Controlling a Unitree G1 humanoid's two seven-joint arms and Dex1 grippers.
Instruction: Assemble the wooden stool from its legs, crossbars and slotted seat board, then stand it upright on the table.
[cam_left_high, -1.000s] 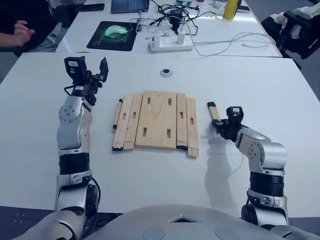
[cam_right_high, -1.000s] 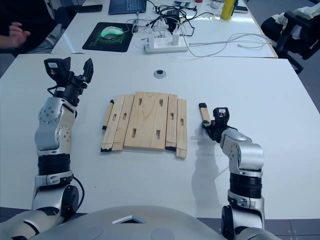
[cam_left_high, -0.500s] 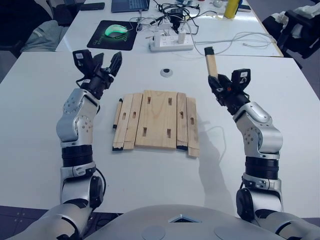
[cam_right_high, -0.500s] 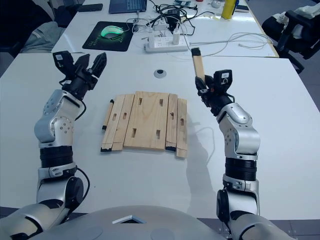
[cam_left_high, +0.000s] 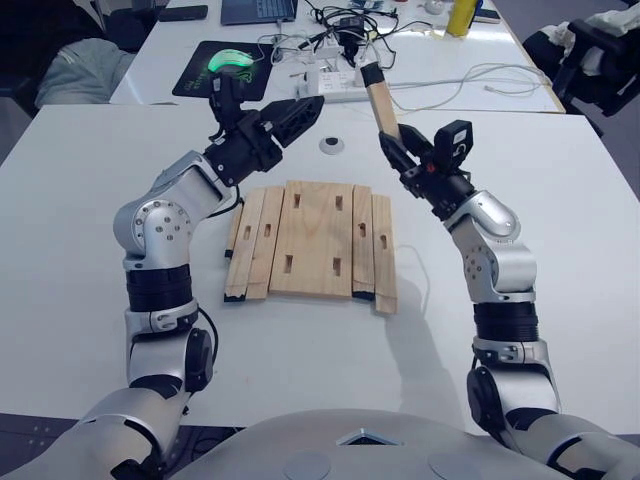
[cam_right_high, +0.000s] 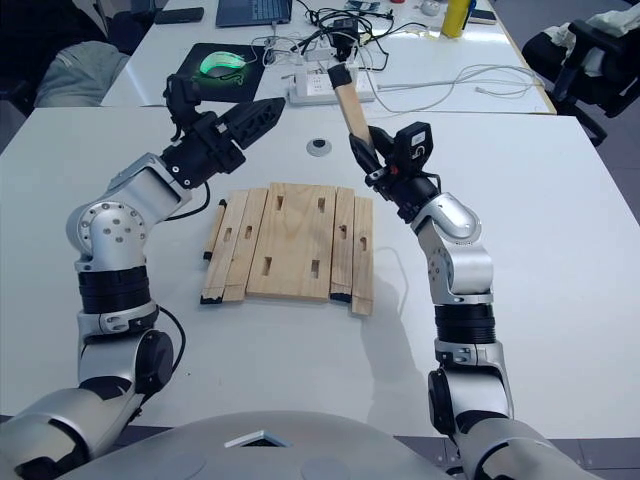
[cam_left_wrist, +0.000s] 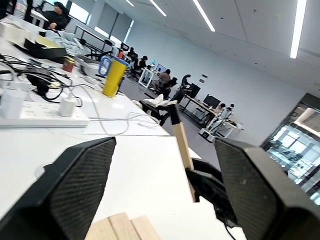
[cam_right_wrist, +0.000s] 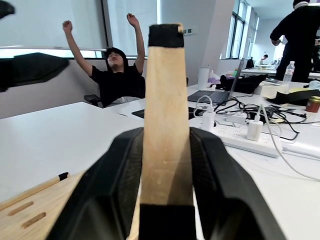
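The right gripper (cam_left_high: 394, 141) clamps a wooden crossbar (cam_left_high: 379, 98) aloft above the far right corner of the slotted seat board (cam_left_high: 314, 238) lying flat on the table (cam_left_high: 530, 210); the left gripper (cam_left_high: 292, 111) hangs over its far left, jaws apart

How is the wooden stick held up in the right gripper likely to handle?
The wooden stick looks stiff: it stands straight above the right gripper. Probably light, since one end grip holds it. Clamped near its lower end only, it might pivot if bumped.
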